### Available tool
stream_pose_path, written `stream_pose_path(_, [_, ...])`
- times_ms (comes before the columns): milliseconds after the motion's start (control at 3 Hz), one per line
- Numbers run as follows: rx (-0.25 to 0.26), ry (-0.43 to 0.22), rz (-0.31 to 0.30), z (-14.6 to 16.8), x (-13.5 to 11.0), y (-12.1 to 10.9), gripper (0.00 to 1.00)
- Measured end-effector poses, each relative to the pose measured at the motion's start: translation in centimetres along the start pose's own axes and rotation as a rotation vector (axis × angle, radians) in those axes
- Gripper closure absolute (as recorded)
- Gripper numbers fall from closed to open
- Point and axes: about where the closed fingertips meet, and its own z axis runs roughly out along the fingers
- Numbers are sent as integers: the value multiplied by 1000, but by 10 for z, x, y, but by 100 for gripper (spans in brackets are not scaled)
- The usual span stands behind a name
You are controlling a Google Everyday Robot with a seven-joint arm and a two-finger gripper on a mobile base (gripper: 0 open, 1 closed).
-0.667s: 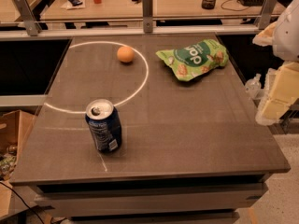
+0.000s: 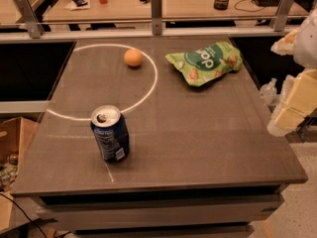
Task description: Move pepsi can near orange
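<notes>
Plainly the opening step: the reach for the can has not begun.

- The pepsi can (image 2: 110, 134) stands upright at the near-left of the table (image 2: 208, 148), free of any grip, right at the near arc of a white ring (image 2: 150, 88) marked on the top.
- The orange (image 2: 133, 57) lies inside that ring on its far side, well apart from the can.
- A green snack bag (image 2: 205, 62) lies far-right, outside the ring, near the orange but not touching it.
- The gripper (image 2: 290, 110) hangs off the table's right edge, well apart from the can. It has hold of neither task thing. It is open.

Next move, as I judge it: carry the gripper across to the near-left, come in on the can at mid-height and close on its sides, keeping it upright. Then take it back toward the orange and set it down just beside, without nudging the fruit, which would likely roll.

Hard to make out: the arm is cut off by the right frame edge, so only pale blocky parts show. The can's label print is unreadable, and I cannot see whether the can is full.
</notes>
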Motion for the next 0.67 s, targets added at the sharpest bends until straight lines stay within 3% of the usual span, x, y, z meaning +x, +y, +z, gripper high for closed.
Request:
stream_pose_path(333, [-47,-150,233,22,24,12,0])
stream_pose_path(667, [-42,-366,381,55,40,11,0])
